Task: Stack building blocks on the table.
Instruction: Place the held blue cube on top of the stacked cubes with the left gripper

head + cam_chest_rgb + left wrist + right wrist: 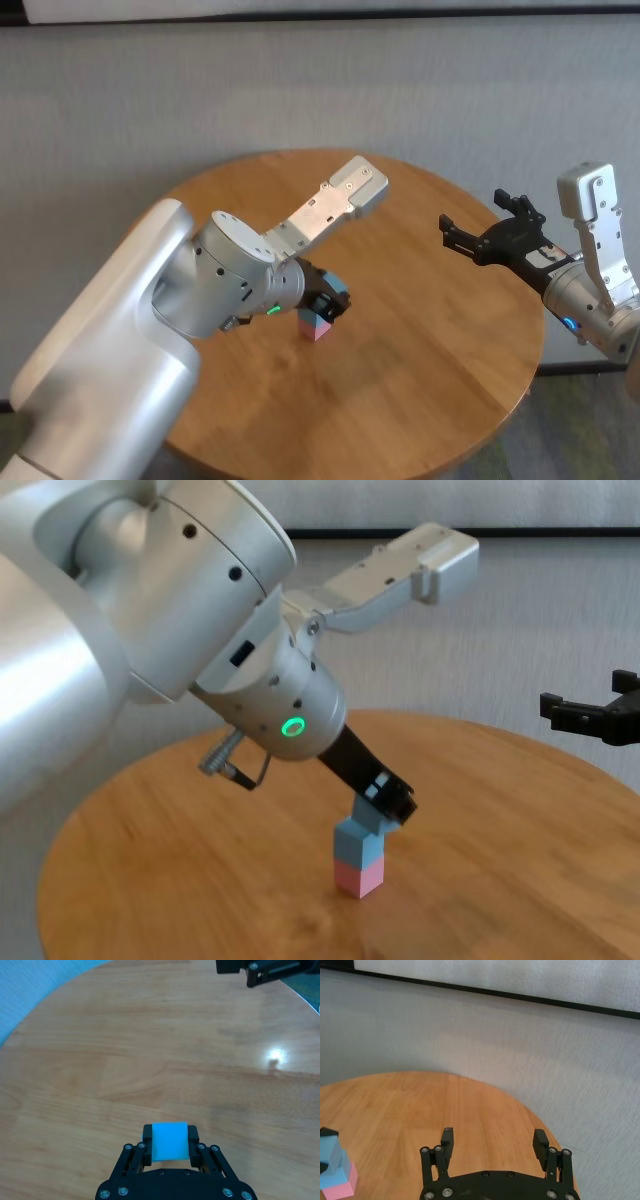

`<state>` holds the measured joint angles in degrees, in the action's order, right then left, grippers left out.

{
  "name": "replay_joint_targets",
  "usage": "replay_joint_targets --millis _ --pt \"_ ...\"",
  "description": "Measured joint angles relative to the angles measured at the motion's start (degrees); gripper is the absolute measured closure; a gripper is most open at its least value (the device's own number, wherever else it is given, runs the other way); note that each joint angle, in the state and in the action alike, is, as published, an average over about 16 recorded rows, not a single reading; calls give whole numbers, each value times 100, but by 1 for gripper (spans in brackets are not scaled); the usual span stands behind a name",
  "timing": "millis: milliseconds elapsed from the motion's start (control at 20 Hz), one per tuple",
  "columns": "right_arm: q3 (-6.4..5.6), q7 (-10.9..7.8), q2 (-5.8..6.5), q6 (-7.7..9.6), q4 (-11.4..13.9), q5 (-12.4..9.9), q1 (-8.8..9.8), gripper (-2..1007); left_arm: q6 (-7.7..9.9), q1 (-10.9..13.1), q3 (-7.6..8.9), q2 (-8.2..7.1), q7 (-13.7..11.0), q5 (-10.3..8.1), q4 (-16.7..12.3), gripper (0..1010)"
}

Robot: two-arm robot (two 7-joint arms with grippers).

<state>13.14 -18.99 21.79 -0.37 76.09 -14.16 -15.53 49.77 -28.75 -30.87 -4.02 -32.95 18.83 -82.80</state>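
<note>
Nearest, the left claw [392,802] is clamped on a light blue block [170,1141], held atop the stack: another blue block [357,841] on the pink block [358,877], near the middle of the round wooden surface [420,330]. Right of the stack, well apart, the right claw [478,228] hovers with fingers spread, holding nothing.

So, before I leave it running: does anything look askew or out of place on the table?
Nothing stands out. The pink block sits flat on the table with a blue block squarely on it; the left hand holds another blue block on top. The right hand is open, off to the side.
</note>
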Motion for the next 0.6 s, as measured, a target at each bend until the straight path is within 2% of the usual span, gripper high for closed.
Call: replay_joint_targets --millis 250,600 --pt "0 0 0 0 0 0 0 5 -79 59 162 5 41 6 -86 589" --pt "0 0 0 0 0 0 0 5 -253 177 397 40 121 -86 -142 589"
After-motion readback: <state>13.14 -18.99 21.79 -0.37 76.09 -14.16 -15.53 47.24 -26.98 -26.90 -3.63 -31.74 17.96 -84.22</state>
